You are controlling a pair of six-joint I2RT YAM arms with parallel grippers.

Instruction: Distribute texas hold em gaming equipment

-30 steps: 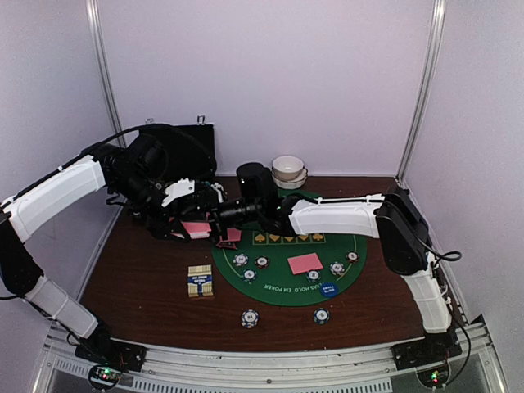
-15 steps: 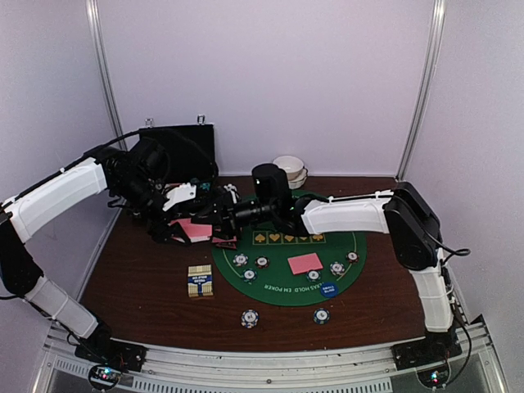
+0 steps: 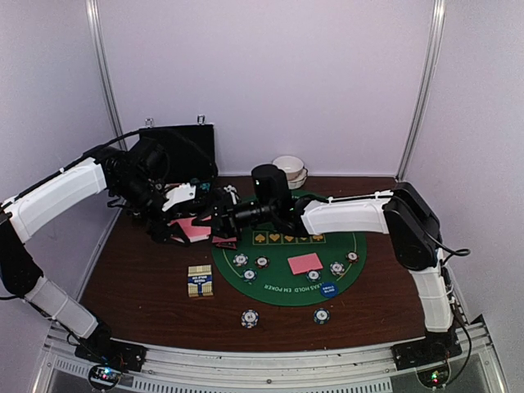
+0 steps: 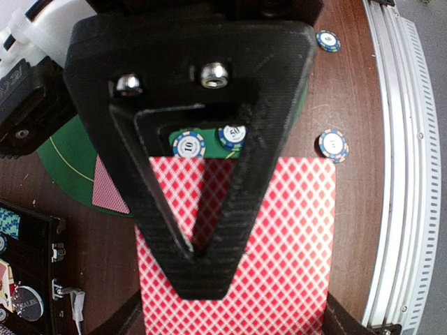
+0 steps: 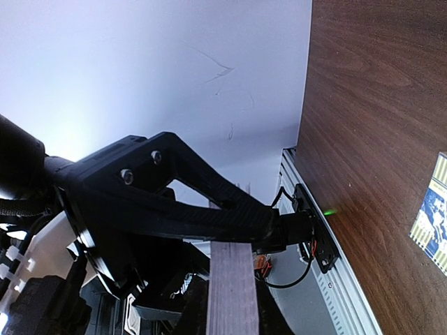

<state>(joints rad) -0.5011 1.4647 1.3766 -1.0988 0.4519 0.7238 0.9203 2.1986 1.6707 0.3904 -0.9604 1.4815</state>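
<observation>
My left gripper (image 4: 206, 279) is shut on a stack of pink-backed playing cards (image 4: 286, 237), held up at the left of the green poker mat (image 3: 286, 288). My right gripper (image 3: 221, 221) reaches across to that stack. In the right wrist view its jaws (image 5: 234, 269) stand close on the stack (image 5: 230, 293), seen as a grey strip. Striped chips (image 3: 241, 259) lie on the mat with a pink card (image 3: 304, 263) and a blue round button (image 3: 328, 289). Two more chips (image 3: 250, 318) lie on the wood in front of the mat.
A black hinged case (image 3: 180, 147) stands open at the back left. White bowls (image 3: 289, 170) sit by the rear wall. A yellow-and-blue card box (image 3: 201, 281) lies left of the mat. A metal rail (image 3: 270, 360) runs along the near edge.
My right gripper has moved slightly right at the cards in my left gripper, and its jaws have narrowed onto the stack. The left gripper has shifted a little and kept its grip on the cards.
</observation>
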